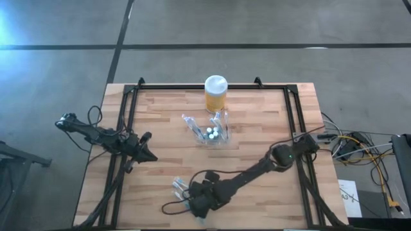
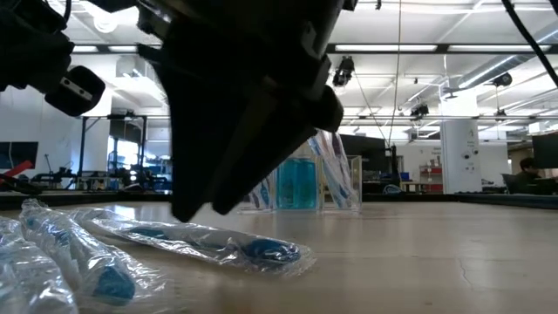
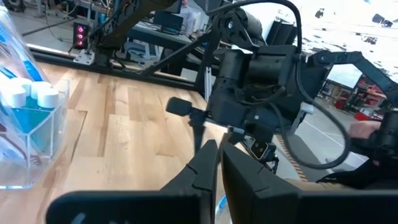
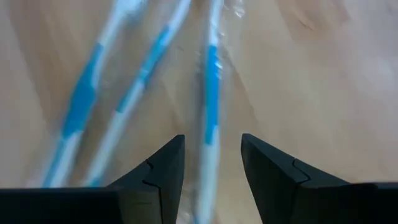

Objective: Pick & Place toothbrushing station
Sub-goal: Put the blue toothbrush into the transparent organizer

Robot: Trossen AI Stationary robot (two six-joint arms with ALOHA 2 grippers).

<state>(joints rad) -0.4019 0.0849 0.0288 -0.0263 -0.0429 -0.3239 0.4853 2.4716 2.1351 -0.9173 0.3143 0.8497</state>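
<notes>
The clear toothbrushing station [image 1: 209, 132] stands on its base at mid-table, holding toothbrushes and small blue tubes; it also shows in the low view [image 2: 336, 179] and the left wrist view [image 3: 37, 137]. Several wrapped blue-and-white toothbrushes [image 1: 178, 186] lie flat near the table's near edge. My right gripper [image 4: 211, 140] is open, low over them, its fingers on either side of one wrapped toothbrush [image 4: 211, 81]; I see no touch. My left gripper [image 1: 151, 156] is shut and empty, left of the station.
A yellow jar with a white lid [image 1: 216, 93] stands just behind the station near the table's far edge. A black frame [image 1: 128, 102] runs along the table's left, far and right sides. Cables lie off the table's right edge [image 1: 359, 144].
</notes>
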